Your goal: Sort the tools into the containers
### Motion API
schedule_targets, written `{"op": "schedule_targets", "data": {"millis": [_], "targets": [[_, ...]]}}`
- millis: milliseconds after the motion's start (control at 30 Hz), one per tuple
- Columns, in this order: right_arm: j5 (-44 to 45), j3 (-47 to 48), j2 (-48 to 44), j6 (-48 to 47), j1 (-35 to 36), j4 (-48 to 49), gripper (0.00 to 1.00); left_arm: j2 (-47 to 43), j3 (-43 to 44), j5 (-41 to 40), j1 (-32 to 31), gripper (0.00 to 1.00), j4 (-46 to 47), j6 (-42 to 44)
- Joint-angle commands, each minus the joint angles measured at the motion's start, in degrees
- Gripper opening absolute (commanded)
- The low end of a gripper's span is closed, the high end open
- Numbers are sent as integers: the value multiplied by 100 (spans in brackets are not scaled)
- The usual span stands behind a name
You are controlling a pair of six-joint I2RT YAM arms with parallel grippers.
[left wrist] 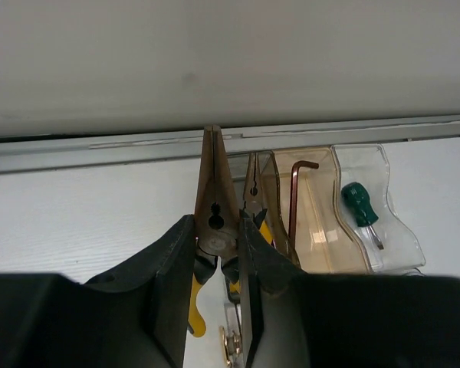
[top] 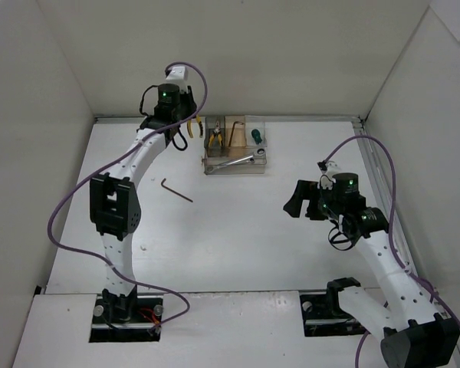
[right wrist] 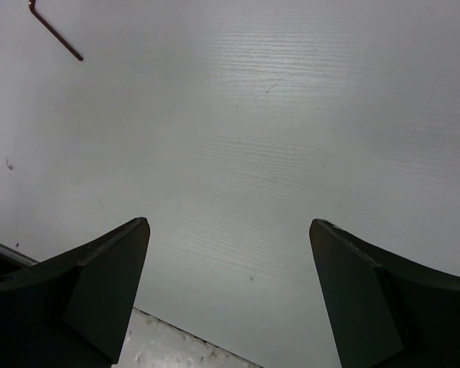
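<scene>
My left gripper (left wrist: 216, 224) is shut on a pair of yellow-handled pliers (left wrist: 215, 201), nose pointing at the back wall, just left of the clear organizer box (left wrist: 395, 230). In the top view these pliers (top: 193, 129) hang beside the box (top: 262, 164). A second pair of pliers (left wrist: 252, 190) stands in the left compartment. The tan middle compartment holds a hex key (left wrist: 294, 201), and the right one a green-handled screwdriver (left wrist: 359, 204). A silver wrench (top: 241, 161) lies in the front tray. Another hex key (top: 176, 189) lies on the table. My right gripper (right wrist: 228, 224) is open and holds nothing.
The back wall and its metal rail (left wrist: 330, 132) run close behind the box. White side walls enclose the table. Purple cables (top: 61, 207) loop off both arms. The right gripper (top: 295, 201) hovers over bare white table (right wrist: 253, 115), right of centre.
</scene>
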Motion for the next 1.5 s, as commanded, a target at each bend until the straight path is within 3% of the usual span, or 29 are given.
{"op": "schedule_targets", "data": {"millis": [0, 400, 667, 1467], "targets": [[-38, 66, -93, -157, -21, 151, 83, -5, 384, -6, -80, 0, 1301, 148], [-161, -30, -101, -175, 5, 115, 83, 726, 569, -304, -388, 0, 1987, 51], [-108, -57, -40, -183, 5, 107, 84, 673, 560, -682, -546, 0, 2242, 200], [-81, -74, 92, -219, -12, 115, 84, 1473, 964, -621, -546, 0, 1522, 60]]}}
